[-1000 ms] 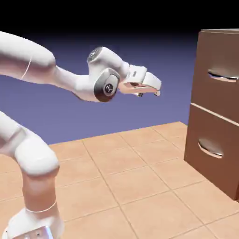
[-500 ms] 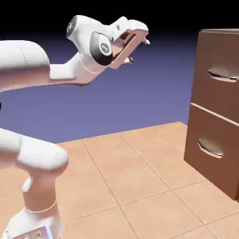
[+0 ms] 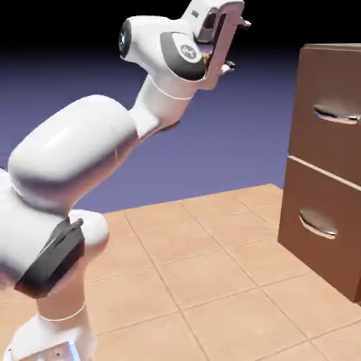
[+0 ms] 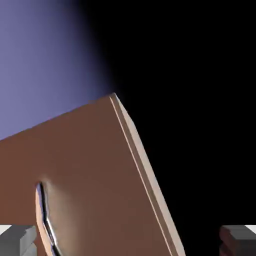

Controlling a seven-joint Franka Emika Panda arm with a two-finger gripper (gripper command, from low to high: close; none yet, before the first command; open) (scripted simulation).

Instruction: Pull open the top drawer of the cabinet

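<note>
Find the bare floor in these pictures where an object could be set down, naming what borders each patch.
The tiled floor is bare between the robot's base and the cabinet. The air before the top drawer is also free: the gripper is high, well left of its handle. Only the base's corner is crowded.

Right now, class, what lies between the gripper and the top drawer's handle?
Nothing: in the exterior view, only backdrop separates the gripper from the handle.

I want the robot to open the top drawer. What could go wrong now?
The gripper is open but high and far from the top drawer, so it may miss the thin silver handle. The hand view is rolled: the handle sits off-centre near one fingertip, so the fingers might bump the wood.
</note>
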